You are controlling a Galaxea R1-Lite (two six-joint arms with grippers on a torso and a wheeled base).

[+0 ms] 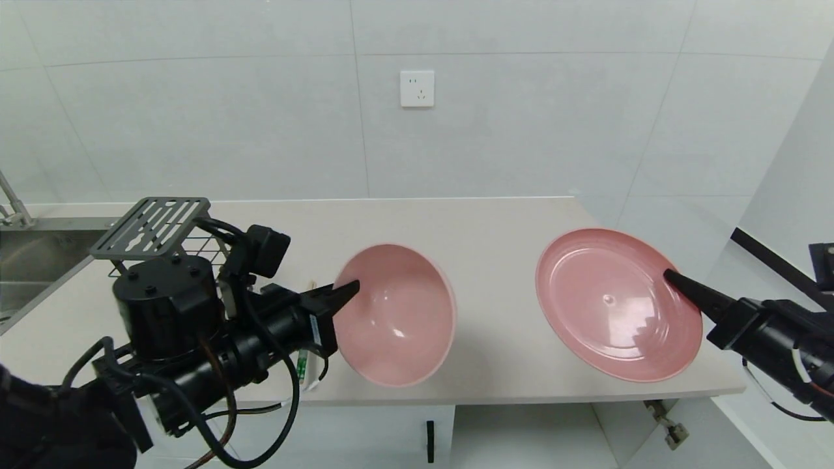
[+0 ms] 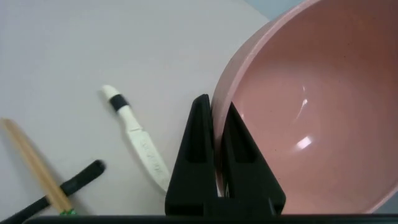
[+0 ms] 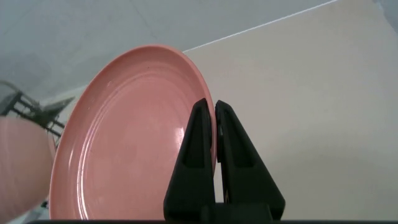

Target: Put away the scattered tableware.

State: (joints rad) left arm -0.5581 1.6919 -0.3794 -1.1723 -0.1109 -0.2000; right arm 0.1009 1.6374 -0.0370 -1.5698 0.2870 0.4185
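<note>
Head view: left end effector [image 1: 354,286] grips the tilted bowl [image 1: 397,319], right end effector [image 1: 668,275] the tilted plate [image 1: 606,306].

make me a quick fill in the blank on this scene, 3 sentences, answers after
1. The left gripper is shut on the rim of the ____.
2. The right gripper is shut on the rim of the ____.
3. The wire rack stands on the counter to the robot's ____ of both dishes.
Missing words: bowl; plate; left.
</note>
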